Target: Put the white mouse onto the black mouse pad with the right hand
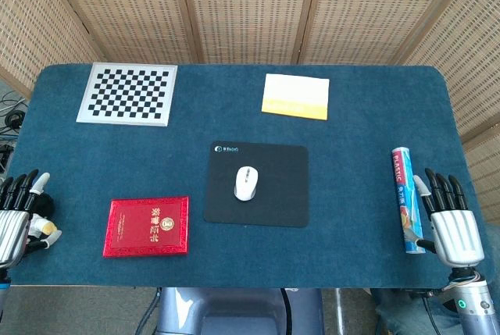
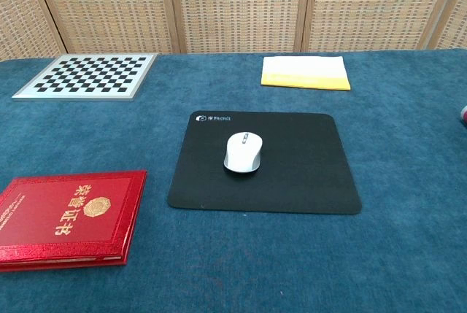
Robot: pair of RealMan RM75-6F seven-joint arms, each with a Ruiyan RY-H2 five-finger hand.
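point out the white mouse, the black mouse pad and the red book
white mouse [image 2: 243, 153], chest view, middle of its top shell
black rectangular mouse pad [image 2: 306, 171], chest view, bare surface right of the mouse
red hardcover book with gold lettering [image 2: 69, 213], chest view, middle of its cover

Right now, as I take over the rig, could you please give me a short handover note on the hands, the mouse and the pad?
Right hand: open, empty, fingers spread, at the table's near right corner beside a tube; not visible in the chest view.
Left hand: at the near left edge, fingers extended, holding nothing that I can see.
White mouse: lies flat on the black mouse pad, left of the pad's centre, touched by neither hand.
Done: the mouse is on the pad and released.
Left: nothing that I can see for this task; both hands are away from the pad.
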